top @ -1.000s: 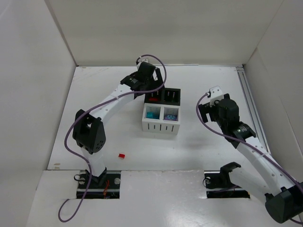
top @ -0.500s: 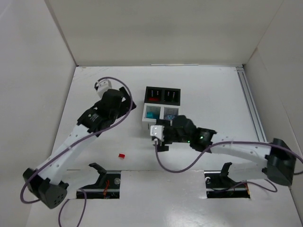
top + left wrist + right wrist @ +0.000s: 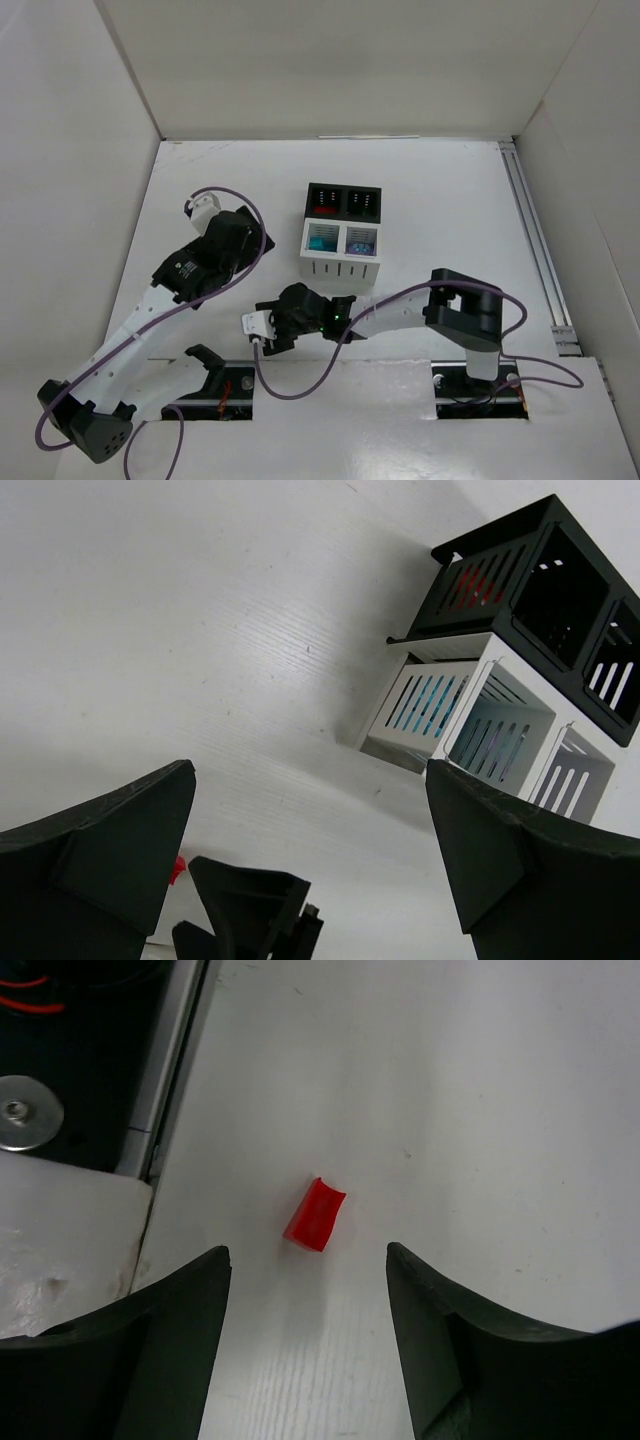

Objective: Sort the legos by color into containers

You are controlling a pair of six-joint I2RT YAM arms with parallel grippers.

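- The right gripper point(image 3: 264, 338) has swung away from the front of the containers point(image 3: 340, 270) to the near edge of the table point(image 3: 450, 200). Half a second ago it hung just before the white bins; now it hovers over the place where the last loose piece lay.
- In the right wrist view, the red lego point(image 3: 315, 1214) lies flat on the table. It is centred in the gap of the right gripper point(image 3: 305, 1252), just ahead of the fingertips and touching neither finger.
- The jaws of this gripper stand wide apart and hold nothing.
- For the task, I judge this is the approach to the last pick. You still need to lower and close, then carry the piece to the back-left black bin, where red already shows.
- The left gripper point(image 3: 250, 240) has pulled back. One second ago it was over that black bin; now the containers are ahead of it and to its right, well apart.
- In the left wrist view, the left gripper point(image 3: 308, 770) is also wide and empty.
- From above, the right gripper covers the red lego, so you must trust the wrist view for alignment.
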